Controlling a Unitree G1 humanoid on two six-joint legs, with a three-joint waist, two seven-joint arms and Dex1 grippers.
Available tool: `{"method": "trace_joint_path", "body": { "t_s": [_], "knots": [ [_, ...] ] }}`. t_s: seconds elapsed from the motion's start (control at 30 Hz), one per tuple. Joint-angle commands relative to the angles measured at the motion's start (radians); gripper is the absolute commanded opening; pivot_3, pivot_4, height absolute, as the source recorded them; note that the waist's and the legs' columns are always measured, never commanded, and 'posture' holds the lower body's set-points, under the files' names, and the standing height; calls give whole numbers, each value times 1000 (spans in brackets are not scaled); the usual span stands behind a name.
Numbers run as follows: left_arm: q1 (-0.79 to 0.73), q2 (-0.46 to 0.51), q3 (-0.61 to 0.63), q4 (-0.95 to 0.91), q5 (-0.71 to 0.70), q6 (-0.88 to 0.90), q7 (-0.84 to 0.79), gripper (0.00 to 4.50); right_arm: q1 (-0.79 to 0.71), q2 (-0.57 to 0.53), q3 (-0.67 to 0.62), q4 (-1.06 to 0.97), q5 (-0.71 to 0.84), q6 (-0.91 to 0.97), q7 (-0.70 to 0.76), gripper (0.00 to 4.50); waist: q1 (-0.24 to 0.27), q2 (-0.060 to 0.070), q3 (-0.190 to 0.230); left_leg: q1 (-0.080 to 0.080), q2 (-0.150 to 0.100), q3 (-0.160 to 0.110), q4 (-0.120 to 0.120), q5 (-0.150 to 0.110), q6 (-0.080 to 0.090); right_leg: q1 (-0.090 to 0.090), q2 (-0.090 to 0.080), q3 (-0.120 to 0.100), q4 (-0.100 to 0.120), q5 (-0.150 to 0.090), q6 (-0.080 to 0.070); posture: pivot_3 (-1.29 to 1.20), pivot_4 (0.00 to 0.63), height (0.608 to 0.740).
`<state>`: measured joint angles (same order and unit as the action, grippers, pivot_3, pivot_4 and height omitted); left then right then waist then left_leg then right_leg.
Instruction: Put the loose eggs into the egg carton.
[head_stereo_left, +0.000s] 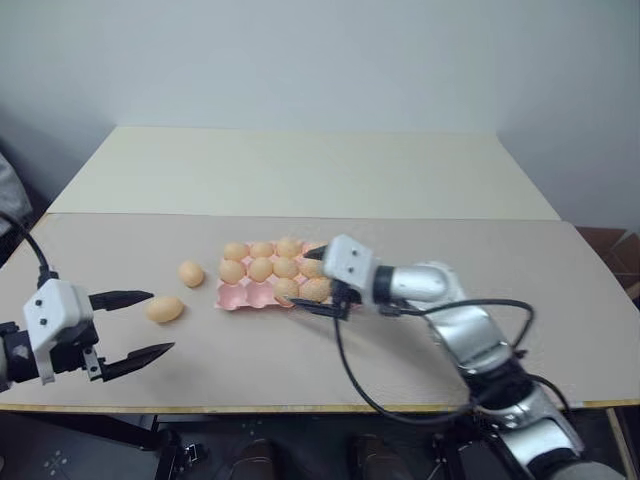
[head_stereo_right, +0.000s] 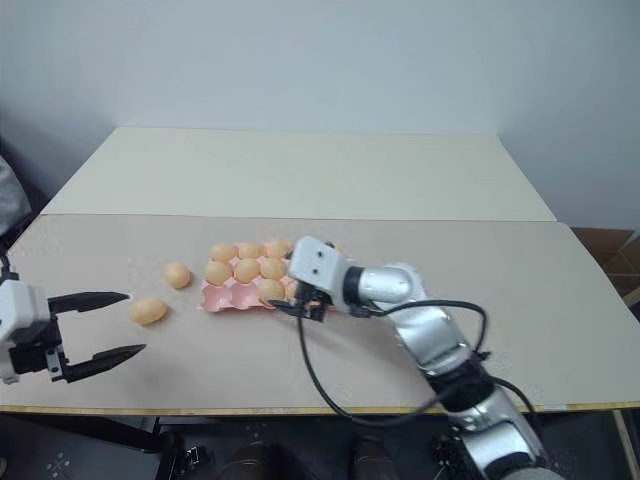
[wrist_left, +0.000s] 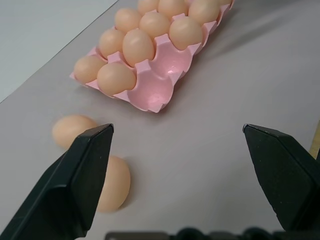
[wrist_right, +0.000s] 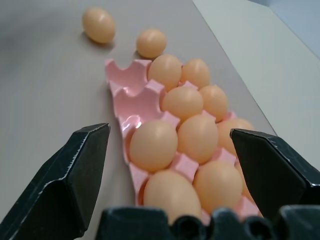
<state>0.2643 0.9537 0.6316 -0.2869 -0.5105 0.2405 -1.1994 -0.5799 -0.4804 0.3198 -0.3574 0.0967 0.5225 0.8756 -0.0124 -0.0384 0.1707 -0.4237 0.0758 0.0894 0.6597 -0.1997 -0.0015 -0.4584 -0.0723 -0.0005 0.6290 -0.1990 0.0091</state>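
The right gripper (head_stereo_left: 318, 282) hangs spread wide and empty over the near edge of the carton (head_stereo_left: 240, 296), the left gripper (head_stereo_left: 140, 325) gapes empty too, left of the carton beside two loose eggs (head_stereo_left: 165, 309) on the table (head_stereo_left: 300, 170).

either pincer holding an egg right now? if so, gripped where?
Nothing held. Left pincer is open and empty beside the loose eggs; right pincer is open and empty over the egg carton.
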Motion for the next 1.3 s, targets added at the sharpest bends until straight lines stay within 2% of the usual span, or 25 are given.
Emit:
{"method": "trace_joint_path", "body": {
  "t_s": [0.03, 0.2, 0.37, 0.57, 0.7, 0.8, 1.03, 1.3],
  "knots": [
    [25, -12, 57, -16, 13, -4, 28, 4500, 53, -128, -119, -138, 100, 25, 105, 4452, 0, 0, 0, 0, 0, 0, 0, 0, 0, 0, 0, 0, 0, 0, 0, 0, 150, 740],
    [71, -24, 69, -12, 57, -18, 56, 4500, 196, -345, -276, -206, 233, 15, 245, 4452, 1, 0, 0, 1, 0, 0, 0, -4, -7, 0, 0, 0, 0, -1, 0, 0, 150, 740],
    [78, -39, 86, -1, 59, -39, 56, 4500, 284, -441, -376, -221, 293, -12, 287, 4452, -2, 0, 0, 2, 0, 0, 0, -4, -7, 1, 0, 1, 0, -1, 0, 0, 150, 740],
    [36, -50, 62, 52, 86, -59, 106, 4500, 308, -473, -399, -229, 305, -4, 263, 4452, 0, 0, 0, 2, 0, 0, 0, -4, -7, 0, 0, 1, -1, -1, 0, 0, 150, 740],
    [-41, -73, -12, 117, 156, -38, 228, 4500, 309, -469, -392, -241, 309, 4, 246, 4452, 2, 0, 0, 2, -1, 0, 0, -4, -7, 1, -1, 1, -1, -1, 0, 0, 150, 740],
    [-126, -120, -76, 198, 156, -47, 271, 4500, 302, -463, -376, -247, 310, 13, 226, 4452, 2, 0, 0, 2, -1, 0, 0, -4, -7, 1, -2, 1, -1, -1, 0, 0, 150, 740],
    [-265, -176, -225, 391, 185, -122, 254, 4500, 293, -458, -364, -259, 316, 29, 175, 4452, 2, -1, 0, 1, -2, 0, 0, -1, -1, 1, -1, 1, -1, 0, 0, 0, 150, 740],
    [-414, -196, -342, 562, 222, -120, 253, 4500, 320, -476, -385, -300, 323, 77, 116, 4452, 3, -2, -1, 1, -2, 0, 0, 0, 0, 2, -1, 1, 0, 0, 1, 0, 150, 740]
  ]
}}
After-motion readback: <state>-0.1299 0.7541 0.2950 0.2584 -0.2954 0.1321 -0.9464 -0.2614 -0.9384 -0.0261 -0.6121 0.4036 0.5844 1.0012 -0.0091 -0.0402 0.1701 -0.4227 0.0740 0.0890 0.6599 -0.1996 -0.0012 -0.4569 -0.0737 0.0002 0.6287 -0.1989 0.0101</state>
